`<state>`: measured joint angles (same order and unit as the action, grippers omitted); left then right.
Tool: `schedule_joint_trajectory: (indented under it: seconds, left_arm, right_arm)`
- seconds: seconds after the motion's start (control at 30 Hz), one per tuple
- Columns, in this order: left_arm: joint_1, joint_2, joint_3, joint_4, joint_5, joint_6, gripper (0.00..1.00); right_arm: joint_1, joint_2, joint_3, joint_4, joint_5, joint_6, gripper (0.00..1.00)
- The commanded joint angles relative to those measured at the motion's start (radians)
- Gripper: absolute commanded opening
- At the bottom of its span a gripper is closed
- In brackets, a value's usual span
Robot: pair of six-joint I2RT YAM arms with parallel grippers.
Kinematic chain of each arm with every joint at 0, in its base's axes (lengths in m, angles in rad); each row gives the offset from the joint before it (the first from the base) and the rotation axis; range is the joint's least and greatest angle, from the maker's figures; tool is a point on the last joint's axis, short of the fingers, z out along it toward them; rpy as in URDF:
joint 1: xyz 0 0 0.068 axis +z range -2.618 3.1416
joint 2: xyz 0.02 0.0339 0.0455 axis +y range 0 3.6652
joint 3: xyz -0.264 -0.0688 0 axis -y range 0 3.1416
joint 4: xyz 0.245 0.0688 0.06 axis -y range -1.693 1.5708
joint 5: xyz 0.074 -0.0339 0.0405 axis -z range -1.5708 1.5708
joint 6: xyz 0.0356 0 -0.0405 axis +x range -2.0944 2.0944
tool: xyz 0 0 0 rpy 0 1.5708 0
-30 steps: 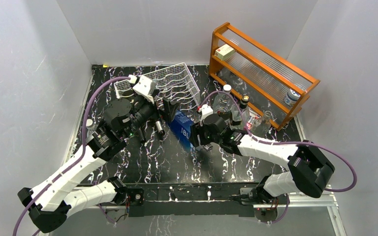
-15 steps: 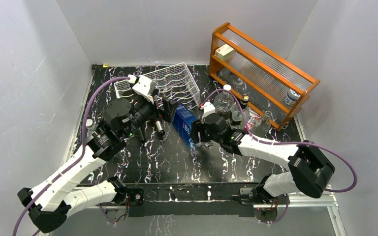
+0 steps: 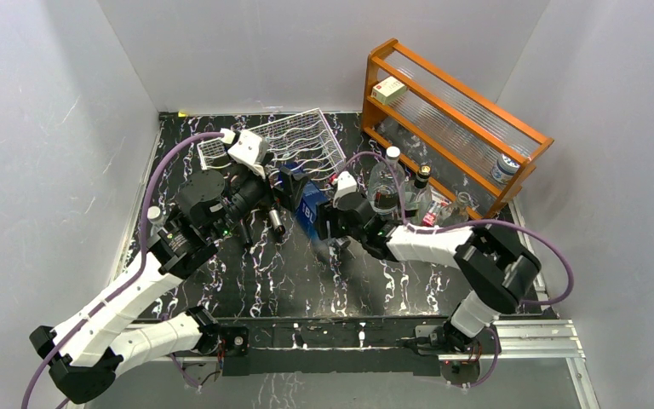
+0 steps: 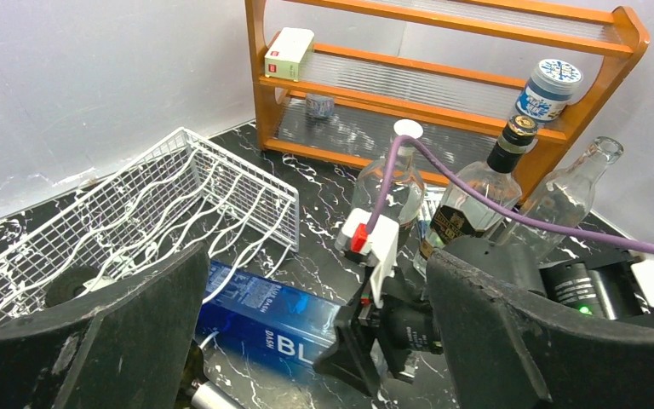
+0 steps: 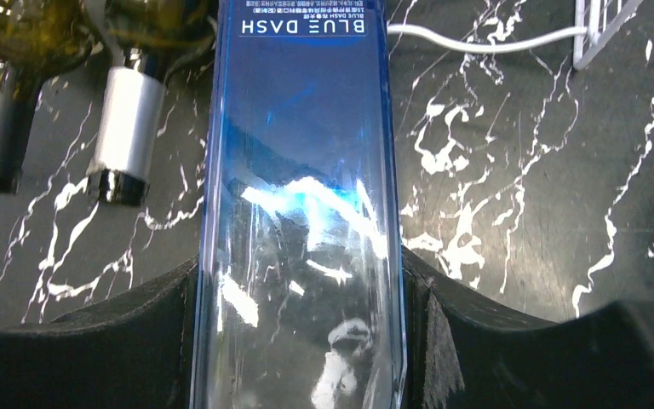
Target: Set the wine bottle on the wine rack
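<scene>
Right wrist view shows the right gripper (image 5: 300,264) closed on the wine bottle (image 5: 298,213), a blue square-sided bottle lettered BLUE DASH, with one finger pressed against each long side. The top external view places the bottle on its side at the wine rack (image 3: 302,141), its far end already in among the rack's wavy rods. Whether it rests on the table (image 3: 306,290) or is raised slightly cannot be determined. The left gripper (image 4: 315,264) hangs above the bottle with its jaws spread wide, holding nothing. The step in hand appears to be the insertion: the grasp is made, the placement is not. The next move calls for pushing the bottle further into the rack along its length before release. Observe the following clearances. Two other bottles (image 5: 128,128) lie just beside the blue one on its left-arm side. A group of standing bottles (image 3: 400,183) is close behind the right wrist, in front of the orange shelf (image 3: 451,111); a wide swing of that arm risks toppling them. The left arm occupies the space beside the rack. Open room lies above the rack and over the bare table nearer the arm bases.
</scene>
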<state>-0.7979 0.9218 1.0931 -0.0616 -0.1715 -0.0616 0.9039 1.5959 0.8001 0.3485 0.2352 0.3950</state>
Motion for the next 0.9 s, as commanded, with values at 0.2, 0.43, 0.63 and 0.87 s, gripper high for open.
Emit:
schedule_joint_trajectory:
  seconds: [0.2, 0.43, 0.63, 0.87]
  left_arm:
    - [0.004, 0.002, 0.046, -0.003, -0.012, 0.024, 0.98]
    - [0.004, 0.009, 0.051, -0.011, -0.014, 0.025, 0.98]
    - [0.003, 0.020, 0.059, -0.016, -0.014, 0.025, 0.98]
    - [0.004, 0.025, 0.060, -0.019, -0.013, 0.022, 0.98]
  right_arm:
    - [0.004, 0.137, 0.199, 0.458, 0.121, 0.007, 0.00]
    - [0.004, 0.251, 0.279, 0.490, 0.135, 0.019, 0.00]
    - [0.004, 0.306, 0.317, 0.510, 0.186, 0.040, 0.00]
    - [0.004, 0.358, 0.347, 0.508, 0.196, 0.057, 0.00]
